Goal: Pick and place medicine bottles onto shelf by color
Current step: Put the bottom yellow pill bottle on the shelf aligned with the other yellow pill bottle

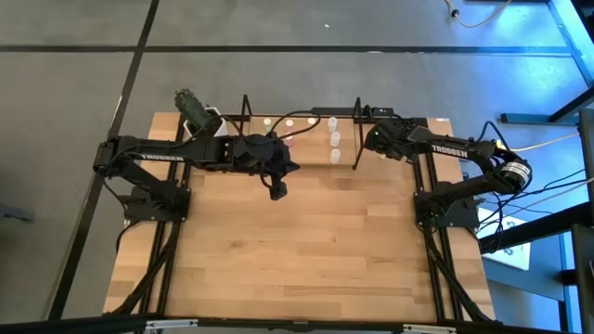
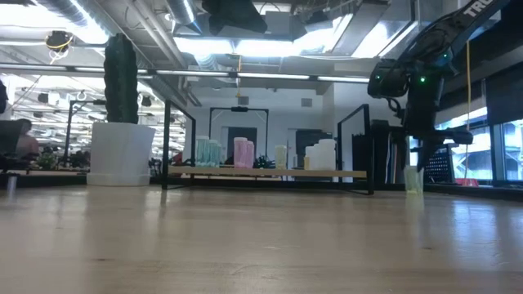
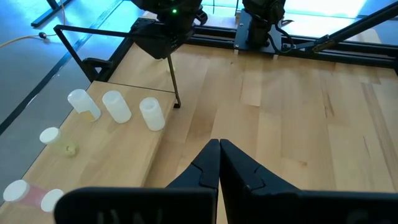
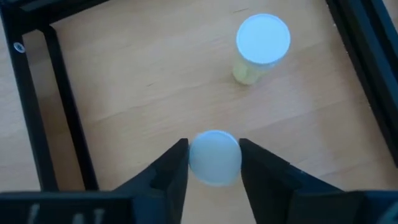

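The wire shelf stands at the table's far edge with several medicine bottles on its wooden floor: green, pink, yellow and white. My right gripper points down just right of the shelf and is shut on a small bottle with a whitish top. A second bottle with a yellowish body stands on the table a little beyond it. My left gripper is shut and empty, in front of the shelf's middle. My right gripper pinches the bottle's round top between its two fingers, one on each side. The fingers come from above, pointing down. The bottle stands upright in the hold. Whether its base is on the table or lifted, I cannot tell.
A white pot with a green cactus stands left of the shelf. Black rails run along the table's sides. The shelf's right end loop stands close to my right gripper. Bare wood lies toward the near edge.
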Available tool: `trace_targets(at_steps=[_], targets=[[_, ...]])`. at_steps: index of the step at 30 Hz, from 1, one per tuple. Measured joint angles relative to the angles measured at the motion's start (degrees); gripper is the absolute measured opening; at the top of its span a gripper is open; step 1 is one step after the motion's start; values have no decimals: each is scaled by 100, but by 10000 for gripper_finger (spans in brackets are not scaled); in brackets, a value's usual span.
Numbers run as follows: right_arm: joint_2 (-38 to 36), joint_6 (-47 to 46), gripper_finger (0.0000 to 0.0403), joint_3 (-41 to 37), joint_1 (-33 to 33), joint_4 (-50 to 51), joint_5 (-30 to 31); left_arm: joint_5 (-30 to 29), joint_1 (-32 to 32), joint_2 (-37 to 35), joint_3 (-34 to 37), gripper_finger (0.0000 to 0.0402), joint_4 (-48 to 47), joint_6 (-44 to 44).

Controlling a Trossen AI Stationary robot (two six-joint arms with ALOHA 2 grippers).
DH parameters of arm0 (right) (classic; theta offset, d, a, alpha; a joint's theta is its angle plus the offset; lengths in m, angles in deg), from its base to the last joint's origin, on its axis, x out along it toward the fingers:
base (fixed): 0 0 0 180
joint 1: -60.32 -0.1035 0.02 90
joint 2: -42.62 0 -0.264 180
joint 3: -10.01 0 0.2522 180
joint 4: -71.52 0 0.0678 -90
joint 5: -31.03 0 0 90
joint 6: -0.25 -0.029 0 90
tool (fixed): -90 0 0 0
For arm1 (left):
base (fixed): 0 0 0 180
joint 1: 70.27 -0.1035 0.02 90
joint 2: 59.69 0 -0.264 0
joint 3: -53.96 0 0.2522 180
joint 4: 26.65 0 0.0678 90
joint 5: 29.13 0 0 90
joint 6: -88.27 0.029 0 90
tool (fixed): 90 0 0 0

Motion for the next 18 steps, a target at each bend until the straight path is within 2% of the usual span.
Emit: trace_targets(at_steps=[5, 13, 18], targets=[[0, 347, 159, 0, -2, -44, -115, 0, 0, 0, 0, 0, -2, 1], [0, 1465, 123, 0, -2, -57, -219, 2, 0, 0, 0, 0, -2, 2], [0, 1888, 126, 0, -2, -52, -238, 1, 2, 0, 0, 0, -1, 1]])
